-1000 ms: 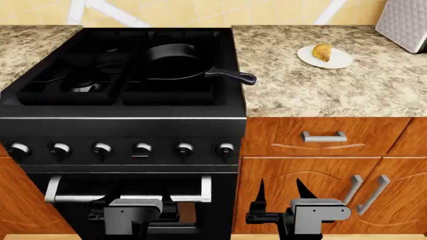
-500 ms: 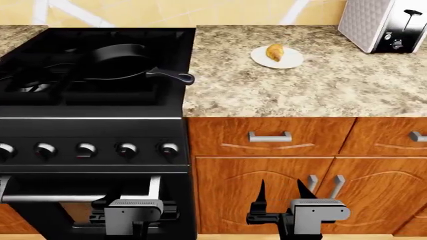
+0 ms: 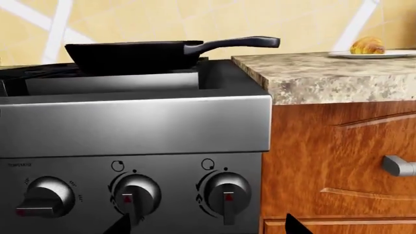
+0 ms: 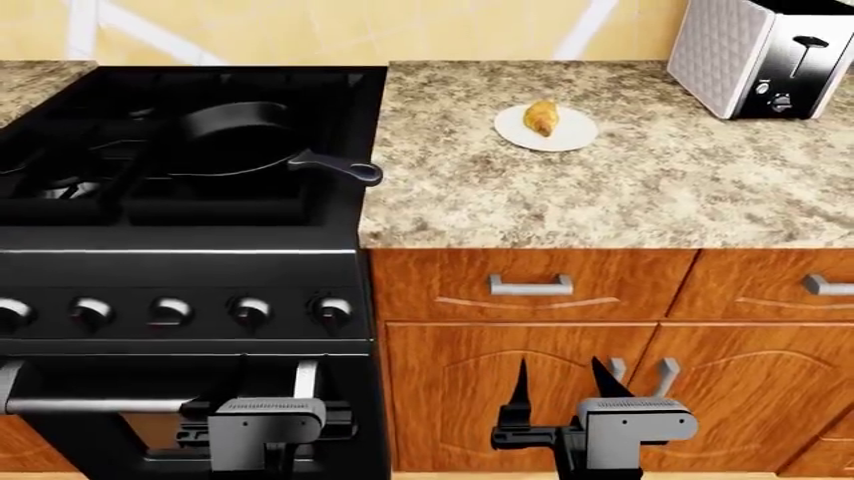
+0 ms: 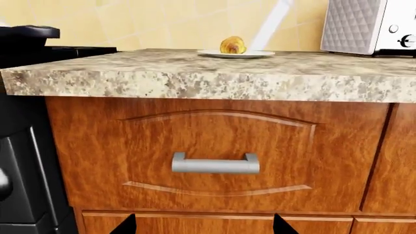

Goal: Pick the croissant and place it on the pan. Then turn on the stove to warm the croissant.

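Croissant point(image 4: 542, 117) sits on its white plate point(image 4: 571, 137) on the counter point(image 4: 601, 190), at three o'clock from the pan point(image 4: 238, 132) on the stove point(image 4: 187, 260). My left end effector point(image 4: 267, 432) and right end effector point(image 4: 558, 395) hang low, both spread apart, empty. Only my left wrist view shows the knobs point(image 3: 224, 191) close.

Speckled granite countertop point(image 4: 601, 190), wooden cabinets point(image 4: 534, 385), yellow tiled wall point(image 4: 334, 30), toaster point(image 4: 761, 55)
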